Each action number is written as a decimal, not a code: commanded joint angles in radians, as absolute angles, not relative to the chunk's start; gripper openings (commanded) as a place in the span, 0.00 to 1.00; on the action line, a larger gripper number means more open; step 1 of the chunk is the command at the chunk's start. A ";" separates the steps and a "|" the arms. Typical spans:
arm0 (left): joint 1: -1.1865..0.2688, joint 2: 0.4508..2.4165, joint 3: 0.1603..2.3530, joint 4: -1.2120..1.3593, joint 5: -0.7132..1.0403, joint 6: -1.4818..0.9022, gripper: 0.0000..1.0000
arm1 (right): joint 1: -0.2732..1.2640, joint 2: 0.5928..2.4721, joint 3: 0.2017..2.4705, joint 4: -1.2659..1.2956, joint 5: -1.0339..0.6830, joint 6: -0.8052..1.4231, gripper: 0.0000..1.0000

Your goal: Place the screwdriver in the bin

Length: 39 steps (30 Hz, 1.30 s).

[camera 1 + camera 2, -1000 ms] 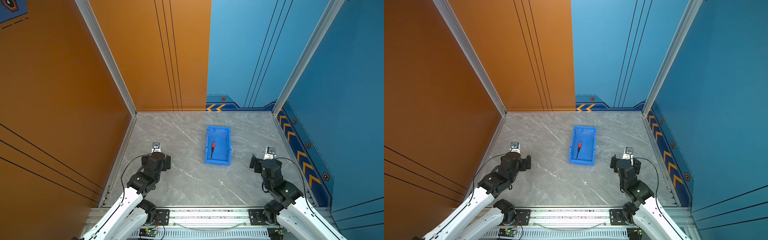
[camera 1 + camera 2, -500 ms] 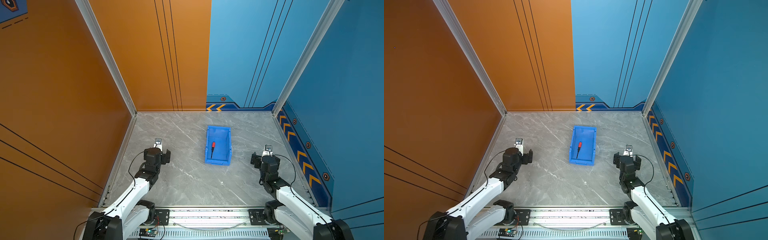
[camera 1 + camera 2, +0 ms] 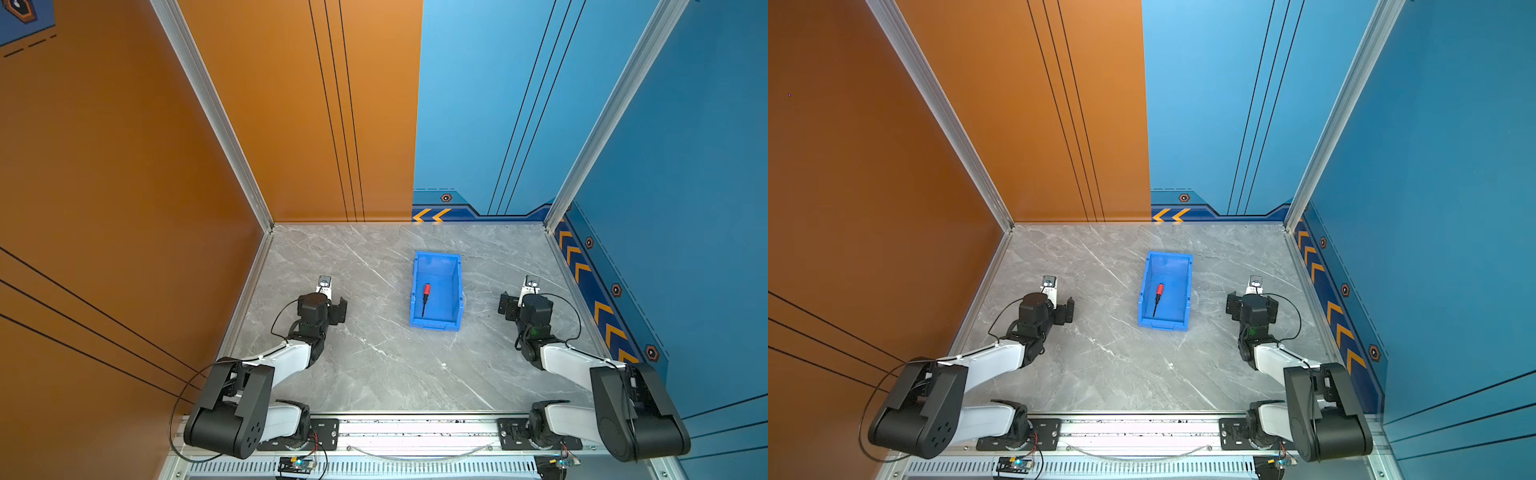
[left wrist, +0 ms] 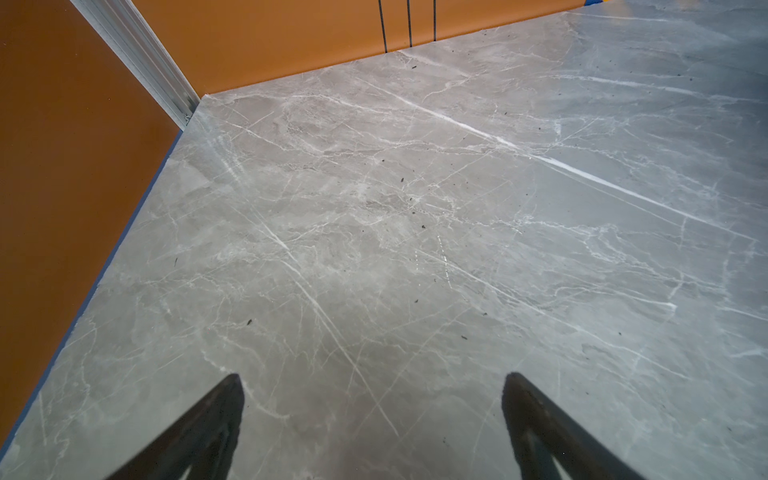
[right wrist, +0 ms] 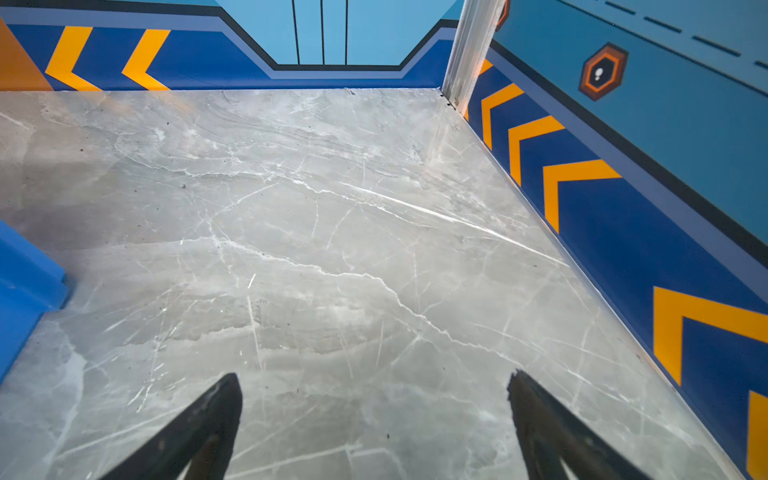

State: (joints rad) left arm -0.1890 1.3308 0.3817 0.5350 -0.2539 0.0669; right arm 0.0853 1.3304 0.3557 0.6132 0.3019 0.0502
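Nearest, along the near edge of the grey marble table, sits the aluminium rail with both arm bases bolted on.

Left gripper hangs low over the table near the left edge, fingers spread wide apart, nothing between them, only bare marble under it. In a top view it sits at, well apart from the bin.

Right gripper hangs low near the right edge, fingers wide apart too, empty; in a top view at. Right wrist view catches a corner of the blue bin off to one side, not touching the fingers.

Further back, bin stands on the table slightly right of middle, between the two grippers, long side running near-to-far, lower lipped end toward the near edge. Screwdriver lies flat on the bin floor, by the bin's left wall, red handle toward the far end, dark shaft pointing to the near end; same in both top views.

Farthest: orange wall on left and back-left, blue wall on back-right and right.
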 commanded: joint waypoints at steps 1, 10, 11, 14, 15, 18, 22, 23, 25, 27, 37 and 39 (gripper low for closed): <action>-0.183 1.361 0.422 0.585 -0.282 0.107 0.98 | 0.068 1.401 0.412 0.705 0.246 0.042 1.00; -0.168 1.506 0.490 0.679 -0.278 0.141 0.98 | 0.053 1.506 0.444 0.748 0.210 0.064 1.00; -0.161 1.508 0.498 0.666 -0.278 0.133 0.98 | 0.049 1.508 0.437 0.760 0.202 0.068 1.00; -0.141 1.501 0.483 0.683 -0.268 0.103 0.98 | 0.027 1.519 0.399 0.830 0.169 0.082 1.00; -0.131 1.502 0.475 0.698 -0.265 0.094 0.98 | 0.025 1.533 0.384 0.870 0.166 0.083 1.00; -0.102 1.508 0.451 0.748 -0.255 0.060 0.98 | 0.034 1.543 0.369 0.911 0.173 0.073 1.00; -0.073 1.524 0.446 0.773 -0.239 0.029 0.98 | 0.034 1.546 0.368 0.919 0.175 0.073 1.00; -0.061 1.525 0.442 0.778 -0.230 0.013 0.98 | 0.034 1.548 0.368 0.920 0.175 0.073 1.00; -0.045 1.530 0.412 0.816 -0.199 0.002 0.98 | 0.032 1.548 0.371 0.916 0.174 0.075 1.00; -0.046 1.579 0.374 0.964 -0.199 0.016 0.98 | 0.031 1.549 0.372 0.914 0.172 0.076 1.00; -0.067 1.565 0.367 0.948 -0.237 0.022 0.98 | 0.032 1.548 0.371 0.915 0.175 0.076 1.00; -0.065 1.565 0.369 0.948 -0.233 0.023 0.98 | 0.032 1.548 0.371 0.915 0.174 0.075 1.00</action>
